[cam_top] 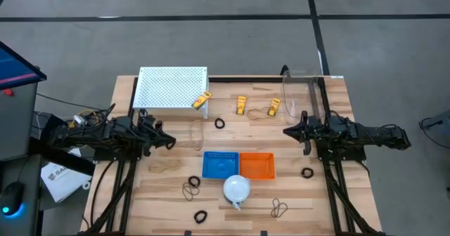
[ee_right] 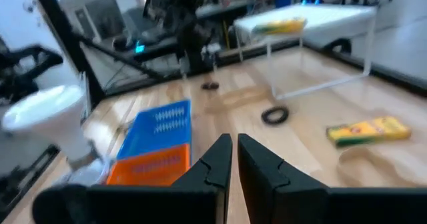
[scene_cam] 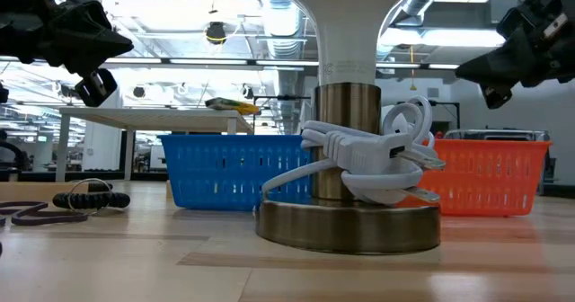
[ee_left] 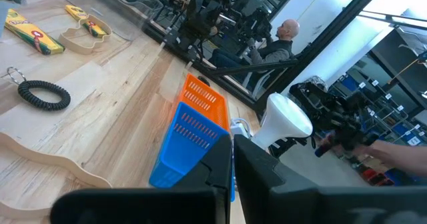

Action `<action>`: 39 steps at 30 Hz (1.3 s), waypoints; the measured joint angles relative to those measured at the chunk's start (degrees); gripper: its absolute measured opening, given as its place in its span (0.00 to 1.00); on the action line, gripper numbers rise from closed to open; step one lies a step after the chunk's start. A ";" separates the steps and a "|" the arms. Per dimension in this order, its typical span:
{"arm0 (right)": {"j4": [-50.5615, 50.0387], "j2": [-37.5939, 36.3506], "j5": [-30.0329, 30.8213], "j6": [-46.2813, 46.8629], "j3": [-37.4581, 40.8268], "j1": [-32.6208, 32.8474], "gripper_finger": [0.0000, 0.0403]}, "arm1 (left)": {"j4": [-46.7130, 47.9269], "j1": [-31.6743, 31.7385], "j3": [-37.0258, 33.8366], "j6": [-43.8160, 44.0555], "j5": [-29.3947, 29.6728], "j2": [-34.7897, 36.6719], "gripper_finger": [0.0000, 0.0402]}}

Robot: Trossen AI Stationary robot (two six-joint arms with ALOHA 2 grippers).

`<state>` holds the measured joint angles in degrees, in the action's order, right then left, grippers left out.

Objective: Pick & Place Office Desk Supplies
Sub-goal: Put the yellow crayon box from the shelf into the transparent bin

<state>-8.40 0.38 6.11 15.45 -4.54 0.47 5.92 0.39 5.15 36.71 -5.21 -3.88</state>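
- Two small baskets sit side by side in the high view: a blue basket and an orange basket, touching; nothing can be made out inside either. A white lamp stands just in front of them.
- Three yellow crayon boxes show from above: one at the corner of the white perforated stand, two more further right. Black rings lie scattered, one behind the baskets; rubber bands lie near the front edge.
- Left gripper and right gripper hover at opposite sides, holding nothing.
- Low view: the lamp's base and white cord block part of both baskets.
- Left wrist view: the fingers are pressed together, empty.
- Right wrist view: the fingers are nearly touching, empty.
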 joint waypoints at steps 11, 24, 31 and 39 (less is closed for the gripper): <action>41.52 -0.02 14.00 22.96 -0.24 -0.32 0.06 | -19.99 0.01 0.01 8.29 11.75 -0.67 0.02; 48.57 0.48 11.96 23.38 -0.28 0.96 0.06 | -40.66 0.01 0.00 5.55 31.71 -5.14 0.02; 44.20 0.42 15.28 22.31 -0.33 0.96 0.06 | -40.96 0.01 0.00 5.73 26.47 -5.66 0.02; 44.86 0.42 19.12 25.02 -0.33 1.01 0.10 | -40.16 -0.08 0.00 12.53 11.37 -9.70 0.02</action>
<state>36.46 0.80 25.23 40.47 -4.86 1.48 -34.24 0.32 5.15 49.24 6.16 -13.58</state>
